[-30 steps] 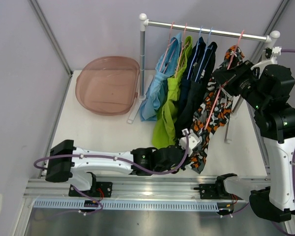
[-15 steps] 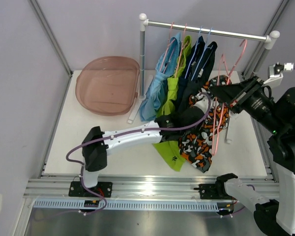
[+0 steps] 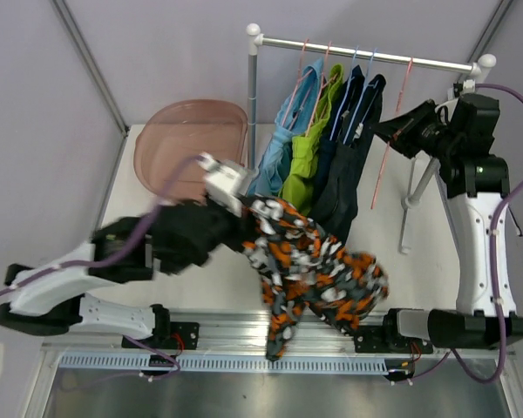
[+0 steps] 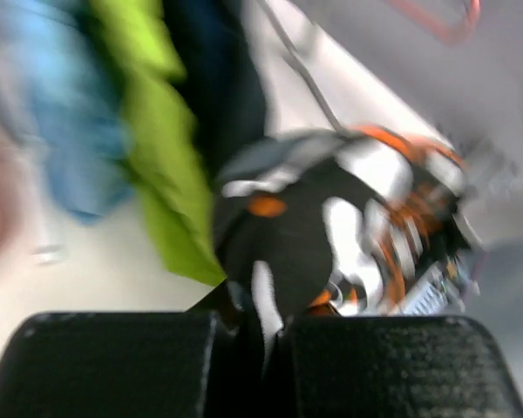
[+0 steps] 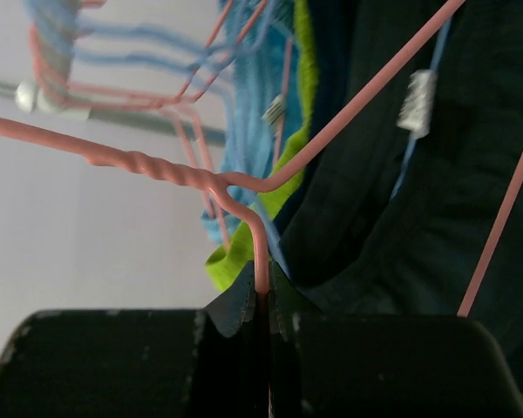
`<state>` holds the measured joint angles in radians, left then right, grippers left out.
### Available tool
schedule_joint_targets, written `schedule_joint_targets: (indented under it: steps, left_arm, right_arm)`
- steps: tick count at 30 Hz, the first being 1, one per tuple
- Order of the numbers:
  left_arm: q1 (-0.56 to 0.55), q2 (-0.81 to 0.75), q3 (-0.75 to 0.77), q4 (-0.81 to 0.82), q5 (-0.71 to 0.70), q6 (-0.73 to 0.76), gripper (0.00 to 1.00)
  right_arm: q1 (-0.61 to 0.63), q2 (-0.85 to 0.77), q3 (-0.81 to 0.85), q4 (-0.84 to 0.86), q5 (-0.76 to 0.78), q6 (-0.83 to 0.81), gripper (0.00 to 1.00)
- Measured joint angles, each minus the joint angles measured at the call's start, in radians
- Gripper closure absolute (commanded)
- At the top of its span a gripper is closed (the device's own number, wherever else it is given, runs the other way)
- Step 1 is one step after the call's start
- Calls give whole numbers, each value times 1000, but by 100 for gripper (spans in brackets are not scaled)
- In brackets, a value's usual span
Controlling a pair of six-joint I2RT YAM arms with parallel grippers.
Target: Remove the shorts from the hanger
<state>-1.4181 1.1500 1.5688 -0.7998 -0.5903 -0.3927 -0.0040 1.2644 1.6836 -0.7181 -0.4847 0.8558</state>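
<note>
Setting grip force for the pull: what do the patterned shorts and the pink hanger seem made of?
The patterned shorts look like soft matte fabric: they hang crumpled in limp folds. The pink hanger looks like thin wire, probably metal under a smooth pink coating: its neck is twisted as wire is.

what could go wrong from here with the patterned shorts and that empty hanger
The left gripper pinches only one edge of the patterned shorts, and the rest trails over the front rail: it may slip or snag there. The right gripper holds the pink hanger by thin wire close to the navy shorts; it may twist or hook them.
</note>
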Motion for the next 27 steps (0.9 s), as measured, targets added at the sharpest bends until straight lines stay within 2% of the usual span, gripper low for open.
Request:
schedule_joint_targets:
  steps: [6,12,19,25,27]
  left_arm:
    - [182,-132,153,-122,-113,76,100]
    - [339,-95,267,-165,-136,206,100]
    - [541,80,544,-170,-85,367,100]
    - [815,289,803,-145,38,397,100]
    - [891,351,839,-114,60,387,100]
  right_arm:
    - [-74,116,82,26,-50,-22,100]
    - [-113,138,114,97,-95,-22,100]
    - [-159,149,100,137,-126,-19,100]
    - [-188,164,21,194,-143,-12,100]
    - [-190,164,-35,208,-146,-7,92]
